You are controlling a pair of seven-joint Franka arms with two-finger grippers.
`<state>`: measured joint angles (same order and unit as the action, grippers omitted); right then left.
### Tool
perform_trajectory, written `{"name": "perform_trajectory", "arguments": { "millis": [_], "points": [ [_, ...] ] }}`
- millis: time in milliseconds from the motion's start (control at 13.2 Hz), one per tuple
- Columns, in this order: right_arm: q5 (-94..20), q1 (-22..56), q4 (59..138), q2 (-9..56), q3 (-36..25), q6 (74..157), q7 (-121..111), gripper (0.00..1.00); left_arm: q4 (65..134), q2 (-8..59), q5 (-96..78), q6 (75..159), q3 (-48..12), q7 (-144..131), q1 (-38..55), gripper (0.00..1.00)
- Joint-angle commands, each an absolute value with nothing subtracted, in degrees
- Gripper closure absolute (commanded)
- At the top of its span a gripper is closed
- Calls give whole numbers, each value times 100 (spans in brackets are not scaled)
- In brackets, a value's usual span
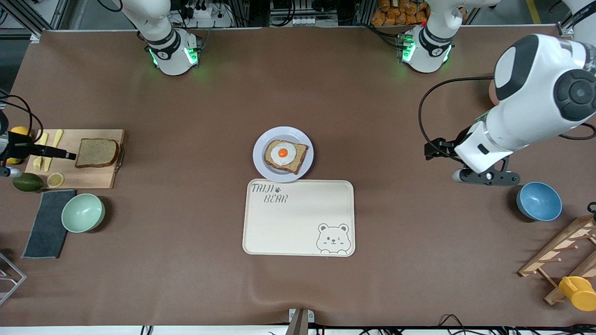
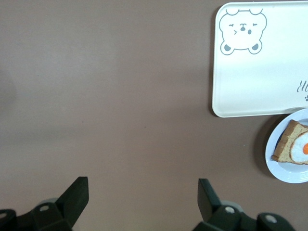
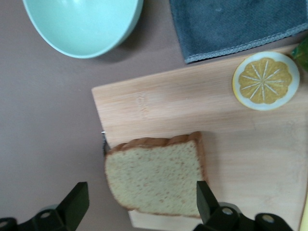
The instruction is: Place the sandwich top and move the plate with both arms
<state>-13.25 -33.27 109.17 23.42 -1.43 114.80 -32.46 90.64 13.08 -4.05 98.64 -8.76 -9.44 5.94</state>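
Your right pincer [image 3: 139,209] hangs low over the sandwich top [image 1: 96,152], its fingers spread wide with one on each side of the slice and nothing gripped yet; I judge this straddle is set up so they can close on the crust edges. The slice lies flat on the wooden cutting board [image 1: 93,179] at the right arm's end of the worktop [image 1: 186,279], one edge overhanging the board's rim, which should give a finger room to get beneath.

Your left pincer [image 2: 142,204] waits with fingers wide apart and empty over bare worktop toward the left arm's end.

The plate [image 1: 260,163] sits mid-worktop, touching the bear tray [image 1: 298,232], which lies nearer the front camera. It carries the egg slice [image 1: 285,156], ready to be capped.

Count: two bread slices, one plate, one tray, one board, two bowls (green [image 1: 83,212], blue [image 1: 538,201]), one lemon slice [image 3: 265,81], one grey cloth [image 3: 231,24].
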Motion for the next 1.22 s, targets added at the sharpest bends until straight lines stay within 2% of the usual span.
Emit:
{"name": "perform_trajectory", "arguments": {
  "millis": [0, 152, 608, 684, 760, 912, 1064, 1140],
  "points": [
    [-1433, -3472, 11004, 2373, -53, 11619, -3638, 16, 9062, 1362, -518, 9993, -870, -1177, 764, 0],
    [-1433, -3480, 11100, 2399, -53, 11750, -3718, 21, 9070, 1327, -519, 9958, -896, -1361, 773, 0],
    [-1441, -3778, 11136, 2662, -35, 12155, -4462, 18, 9079, 1283, -519, 9940, -1002, -1547, 782, 0],
    [-1520, -3797, 11136, 2689, -35, 12216, -4639, 21, 9088, 1292, -519, 9940, -1002, -1573, 782, 0],
    [-1581, -3797, 11144, 2707, -35, 12225, -4684, 34, 9088, 1301, -519, 9940, -1011, -1573, 774, 0],
    [-1591, -3841, 11153, 2838, -35, 12226, -4702, 37, 9088, 1318, -519, 9949, -1037, -1573, 791, 0],
    [-1591, -3867, 11197, 2848, -35, 12226, -4702, 48, 9088, 1353, -519, 9993, -1037, -1573, 817, 0],
    [-1591, -3885, 11223, 2848, -35, 12234, -4711, 50, 9079, 1371, -519, 10019, -1037, -1573, 817, 0]
  ]
}}
